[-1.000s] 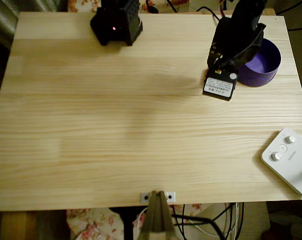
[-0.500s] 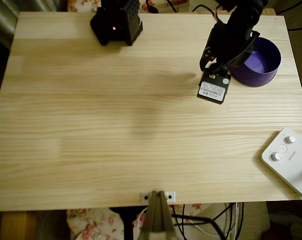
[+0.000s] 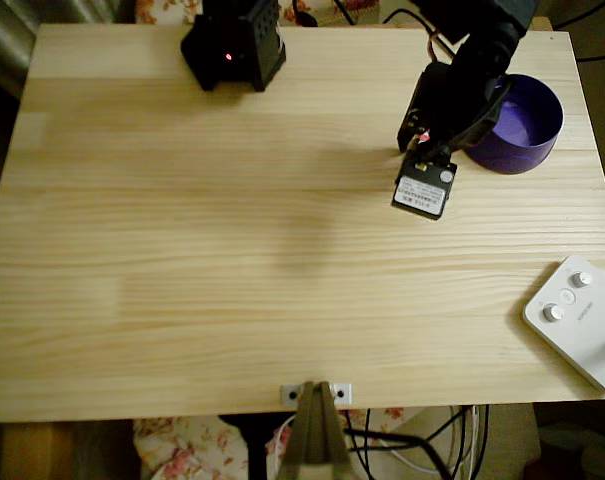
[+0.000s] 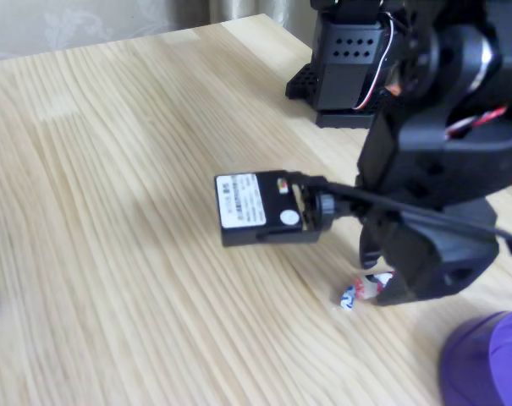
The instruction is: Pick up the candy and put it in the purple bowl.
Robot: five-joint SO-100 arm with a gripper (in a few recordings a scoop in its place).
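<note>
from my overhead view the gripper (image 3: pixel 422 148) sits just left of the purple bowl (image 3: pixel 527 135), near the table's (image 3: pixel 232 260) far right corner. in the fixed view the candy (image 4: pixel 361 290) lies on the wood right at the black fingertips (image 4: pixel 382 288), one twisted end poking out toward the left. i think the fingers are still part open around it, but the angle is poor and i cannot tell for sure. the bowl's rim (image 4: pixel 484 359) shows just beside it at the lower right.
</note>
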